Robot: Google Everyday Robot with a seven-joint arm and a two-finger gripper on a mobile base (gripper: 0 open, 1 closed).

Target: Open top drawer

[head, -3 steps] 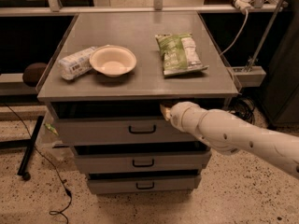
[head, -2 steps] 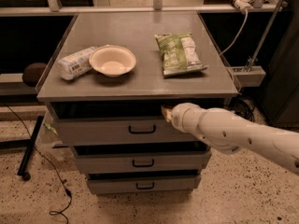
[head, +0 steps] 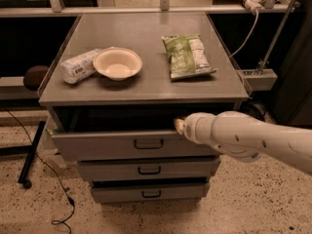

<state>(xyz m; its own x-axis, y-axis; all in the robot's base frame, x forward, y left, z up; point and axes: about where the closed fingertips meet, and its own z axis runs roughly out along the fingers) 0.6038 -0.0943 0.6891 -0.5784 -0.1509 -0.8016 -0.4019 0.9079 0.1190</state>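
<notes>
The top drawer [head: 112,145] is the widest grey drawer, just under the cabinet top, and its front stands out a little from the cabinet, with a dark gap above it. Its small black bar handle [head: 148,144] is at the centre of the front. My gripper [head: 179,126] is at the end of the white arm, at the drawer's upper rim, right of the handle. Only its yellowish tip shows; the rest is hidden by the arm.
Two narrower grey drawers [head: 148,169] sit below. On the cabinet top [head: 146,84] lie a white bowl [head: 117,63], a wrapped white package [head: 79,65] and a green snack bag [head: 187,55]. A black stand leg and cable [head: 29,155] are on the floor at left.
The arm and its gripper tip have shifted slightly down and outward with the drawer's upper rim. The drawer front stands further out, with a wider dark gap above it.
</notes>
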